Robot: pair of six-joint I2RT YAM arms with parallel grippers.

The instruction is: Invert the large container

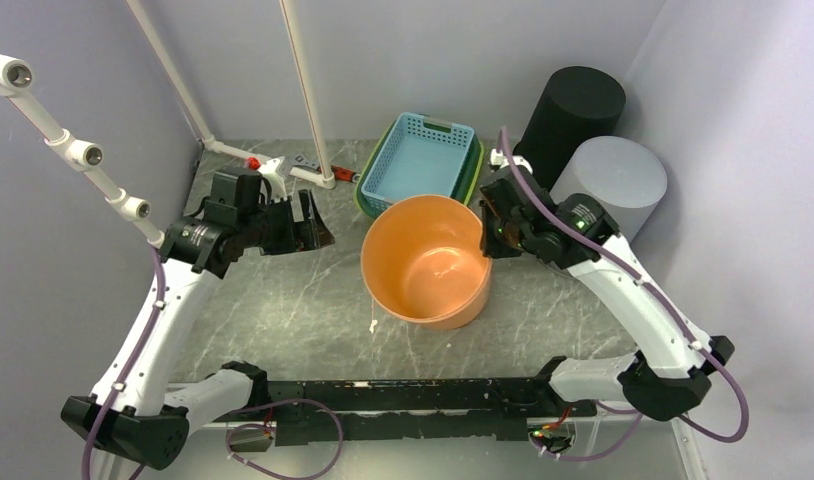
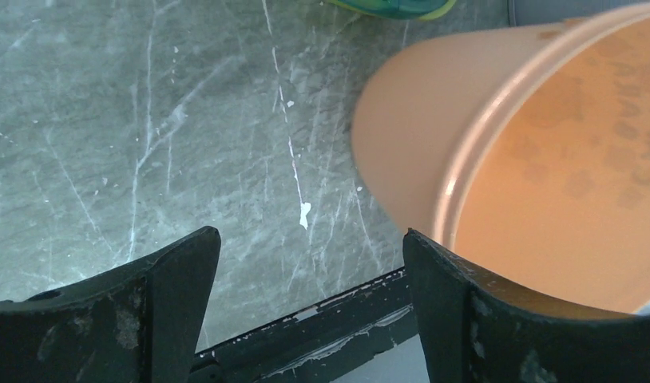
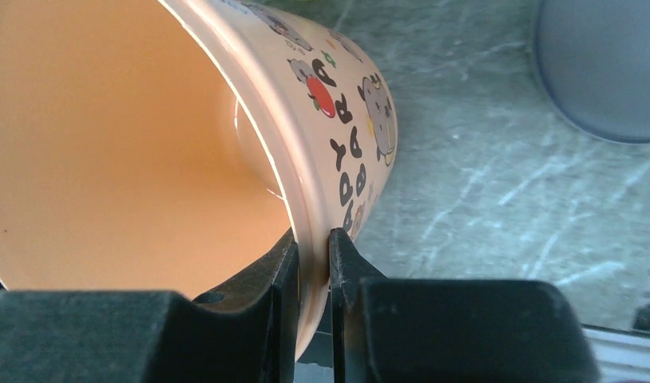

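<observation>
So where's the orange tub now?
In the top view the orange tub is mid-table, just in front of the blue basket, with the right gripper pinching its right rim.

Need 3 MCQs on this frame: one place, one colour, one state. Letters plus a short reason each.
1. Where does the right gripper hold the orange container?
A. base
B. rim
C. nowhere

2. What colour is the upper basket behind the container?
A. blue
B. red
C. black

3. The left gripper is:
A. shut on the container
B. shut on a basket
C. open, holding nothing

Key:
1 B: one finger is inside the rim and one outside, pinching it.
2 A: it is blue and nested in a green basket.
3 C: its jaws are spread over the table, beside the container.
</observation>
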